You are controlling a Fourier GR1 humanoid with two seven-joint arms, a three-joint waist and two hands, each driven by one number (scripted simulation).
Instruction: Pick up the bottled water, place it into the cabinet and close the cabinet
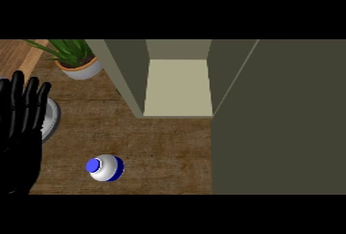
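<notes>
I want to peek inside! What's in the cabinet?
The open cabinet shows only a bare pale shelf, nothing on it. Its open door covers the right part of the view, so anything there stays hidden. The bottle stands outside on the counter.

We figured this was a home kitchen: we saw a wood-grain counter [155,137], an olive cabinet [177,87] with its door open, a potted plant [76,59] in the corner, and a plate [51,119] at the side.
</notes>
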